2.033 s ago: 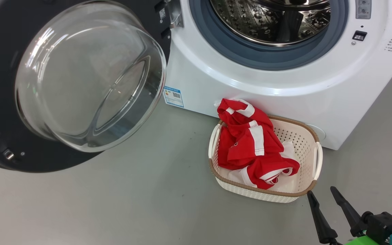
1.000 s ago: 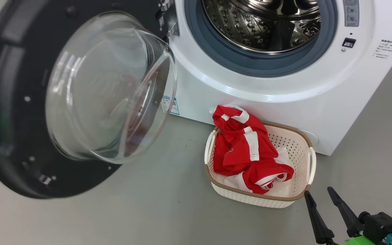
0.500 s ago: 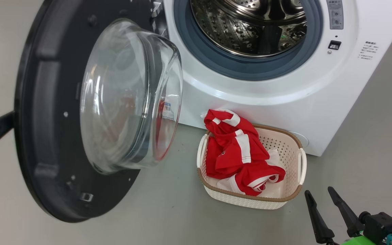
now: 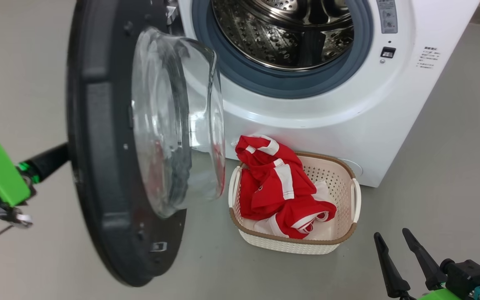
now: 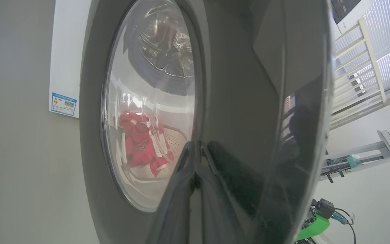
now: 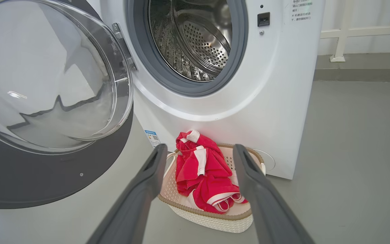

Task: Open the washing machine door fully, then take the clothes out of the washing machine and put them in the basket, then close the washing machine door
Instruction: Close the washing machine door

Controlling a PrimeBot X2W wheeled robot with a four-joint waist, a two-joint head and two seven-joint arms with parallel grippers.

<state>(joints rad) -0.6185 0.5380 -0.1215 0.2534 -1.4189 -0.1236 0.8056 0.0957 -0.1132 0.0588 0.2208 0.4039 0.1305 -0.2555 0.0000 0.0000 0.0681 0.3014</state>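
Glossy black plastic, seen along your left gripper: this is the outer face of the washing machine door. The two dark fingers are clenched together with nothing between them. Their tips lie at the black ring just right of the glass window (actual contact is hard to make out). Through the glass you see the red clothes lying in the basket. Left of the door, a blue label sits on the white washing machine.

From the head camera, the door stands about half open, nearly edge-on, hinged at the left of the opening. Its glass bowl bulges toward the basket, and the steel drum shows above. The basket sits on the grey floor just in front of the machine. The clothes are heaped inside it, with one fold over the rear left rim. Your right gripper sits at the lower right, fingers spread and empty, near the basket but apart from it.

Along the right gripper, its grey fingers frame the basket and clothes.
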